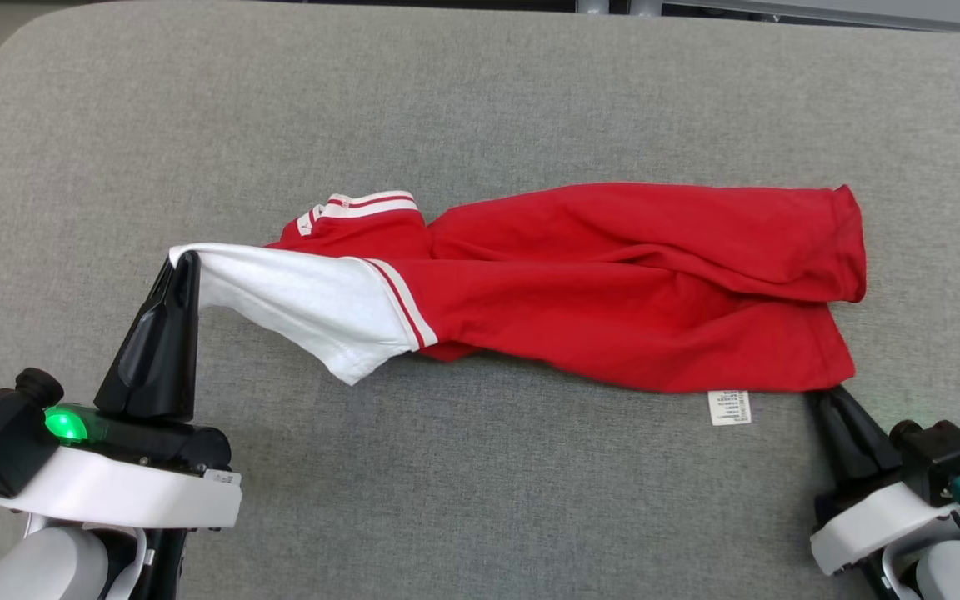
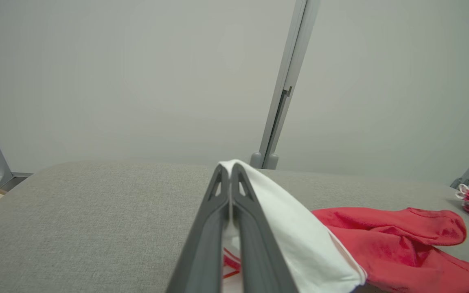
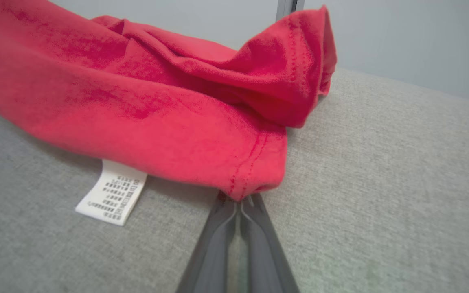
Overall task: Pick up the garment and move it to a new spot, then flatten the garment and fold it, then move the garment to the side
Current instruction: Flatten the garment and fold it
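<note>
The left gripper is pinched shut on the white sleeve at the left end of the red garment, which lies stretched across the grey table. A care label pokes out from the garment's near hem. Just right of it, the right gripper is clamped on the garment's corner.

Looks bright and even, throws soft shadows under the garment, blurs slightly in right wrist view.
</note>
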Robot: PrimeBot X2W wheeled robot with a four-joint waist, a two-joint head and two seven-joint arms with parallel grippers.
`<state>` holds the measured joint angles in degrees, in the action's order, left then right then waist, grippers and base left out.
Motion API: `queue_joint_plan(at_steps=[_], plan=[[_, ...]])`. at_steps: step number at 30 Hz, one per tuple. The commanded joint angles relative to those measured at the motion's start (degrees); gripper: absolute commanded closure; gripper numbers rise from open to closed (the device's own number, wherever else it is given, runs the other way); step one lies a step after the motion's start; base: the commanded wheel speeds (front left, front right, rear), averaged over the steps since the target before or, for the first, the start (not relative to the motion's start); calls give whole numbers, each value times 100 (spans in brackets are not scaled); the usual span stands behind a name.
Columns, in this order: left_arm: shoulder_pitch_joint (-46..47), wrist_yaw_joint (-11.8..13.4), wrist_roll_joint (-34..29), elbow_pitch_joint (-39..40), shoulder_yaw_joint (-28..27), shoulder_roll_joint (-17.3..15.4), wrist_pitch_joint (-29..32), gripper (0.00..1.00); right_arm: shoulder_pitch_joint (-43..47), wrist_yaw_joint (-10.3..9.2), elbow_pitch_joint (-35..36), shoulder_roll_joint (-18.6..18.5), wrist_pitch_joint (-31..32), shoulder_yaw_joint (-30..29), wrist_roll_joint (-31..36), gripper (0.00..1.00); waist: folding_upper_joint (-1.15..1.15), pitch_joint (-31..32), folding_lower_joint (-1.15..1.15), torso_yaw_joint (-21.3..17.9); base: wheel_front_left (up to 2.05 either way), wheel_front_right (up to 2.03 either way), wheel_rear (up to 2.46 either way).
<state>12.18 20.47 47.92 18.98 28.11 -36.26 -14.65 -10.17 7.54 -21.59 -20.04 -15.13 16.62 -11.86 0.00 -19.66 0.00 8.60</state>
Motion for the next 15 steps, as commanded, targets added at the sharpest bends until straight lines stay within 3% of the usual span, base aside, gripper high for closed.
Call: queue_joint_plan(at_steps=[1, 6, 9, 12, 13, 15], plan=[[76, -40, -14, 9, -53, 4, -21, 100, 94, -12, 37, -22, 0, 29, -77, 100, 0, 63, 0, -43, 0, 0, 0], [8, -269, 280, 227, -274, -92, -14, 100, 362, -12, 634, -291, -2, 297, -832, 100, 0, 417, 0, -263, 0, 0, 0], [55, -457, 559, 448, -475, -319, 164, 100, 452, -12, 1180, -699, -1, 588, -1560, 100, 0, 690, 0, -462, 0, 0, 0], [215, -596, 918, 692, -699, -568, 489, 100, 349, -12, 1692, -1324, 37, 987, -2374, 100, 0, 1004, 0, -682, 0, 0, 0], [340, -671, 1246, 834, -847, -717, 785, 100, 171, -12, 2104, -1764, 214, 1146, -2992, 100, 0, 1172, 0, -820, 0, 0, 0], [547, -732, 1622, 933, -969, -835, 1144, 100, -12, -12, 2555, -2139, 462, 1198, -3743, 100, 0, 1302, 0, -931, 0, 0, 0]])
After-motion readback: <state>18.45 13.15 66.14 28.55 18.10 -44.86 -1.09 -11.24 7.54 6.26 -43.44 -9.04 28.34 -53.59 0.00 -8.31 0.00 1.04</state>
